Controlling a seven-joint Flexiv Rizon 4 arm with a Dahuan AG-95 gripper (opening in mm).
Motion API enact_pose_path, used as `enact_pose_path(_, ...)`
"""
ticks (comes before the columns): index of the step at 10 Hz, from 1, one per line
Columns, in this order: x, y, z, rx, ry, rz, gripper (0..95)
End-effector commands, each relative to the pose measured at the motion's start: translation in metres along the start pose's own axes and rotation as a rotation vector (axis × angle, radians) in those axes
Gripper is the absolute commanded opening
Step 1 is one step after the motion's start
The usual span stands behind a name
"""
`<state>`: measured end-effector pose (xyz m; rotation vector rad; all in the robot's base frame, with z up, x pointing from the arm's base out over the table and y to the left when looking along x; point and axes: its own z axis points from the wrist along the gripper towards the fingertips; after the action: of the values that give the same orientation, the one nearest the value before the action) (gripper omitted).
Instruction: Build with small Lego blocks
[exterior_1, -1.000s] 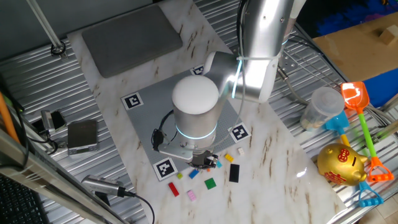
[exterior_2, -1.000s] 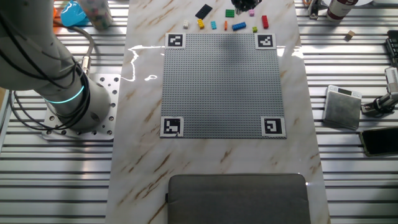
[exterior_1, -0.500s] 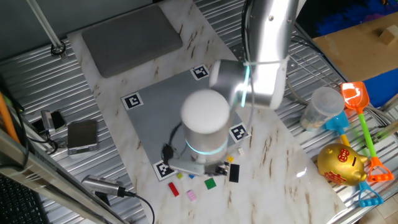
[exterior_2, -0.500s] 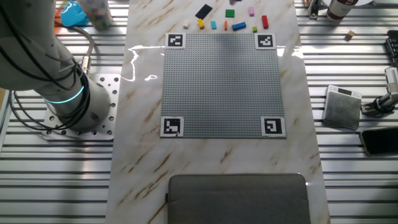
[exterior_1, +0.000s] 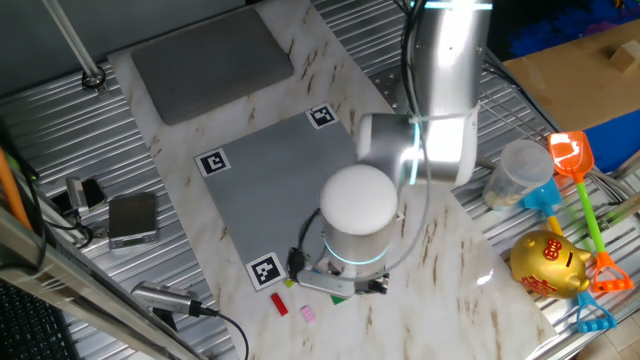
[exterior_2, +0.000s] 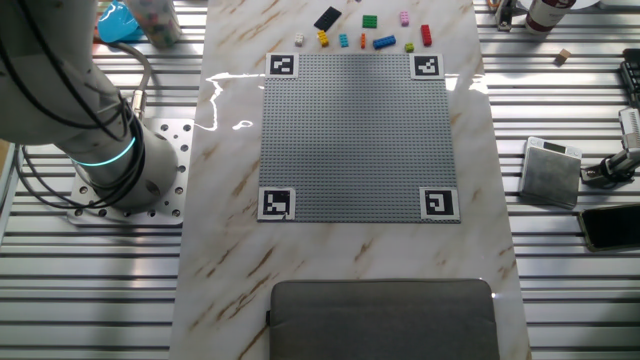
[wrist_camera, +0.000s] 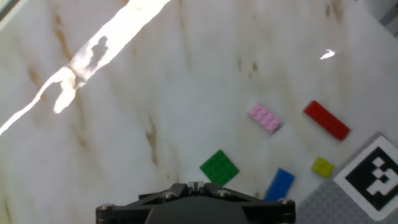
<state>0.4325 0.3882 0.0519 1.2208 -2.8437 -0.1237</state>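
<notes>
The small Lego blocks lie loose on the marble beyond the baseplate's edge: black (exterior_2: 327, 18), green (exterior_2: 369, 21), pink (exterior_2: 404, 17), red (exterior_2: 426, 36), blue (exterior_2: 384, 42), light blue (exterior_2: 343, 40), yellow (exterior_2: 323, 38) and white (exterior_2: 298, 40). The hand view shows green (wrist_camera: 219, 167), pink (wrist_camera: 265, 118), red (wrist_camera: 326, 120), yellow (wrist_camera: 322, 166) and blue (wrist_camera: 279, 184) below my gripper (wrist_camera: 194, 185). Its jaws stand together, above the marble just left of the green plate. I cannot make out any block between them. The arm's round wrist (exterior_1: 358, 215) hides the gripper from above.
The grey studded baseplate (exterior_2: 355, 130) with corner markers (wrist_camera: 372, 174) fills the table's middle. A grey pad (exterior_2: 385, 318) lies at one end. Off the marble stand a gold piggy bank (exterior_1: 548, 262), plastic toy shovels (exterior_1: 580, 180) and a clear jar (exterior_1: 518, 172).
The arm swung away from the baseplate corner toward the table's front edge, past the blocks. The gripper left the top of the other fixed view. No block has shifted.
</notes>
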Motion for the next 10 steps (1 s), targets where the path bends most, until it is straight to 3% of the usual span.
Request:
enact_pose_path(1, -0.0029, 0.0047, 0.0038, 0.004, 0.0, 0.003, 0.0)
enact_pose_path(3, -0.0059, 0.0125, 0.0086, 0.008, 0.003, 0.009, 0.0)
enact_pose_path(10, -0.0066, 0.0123, 0.0083, 0.024, 0.02, -0.017, 0.0)
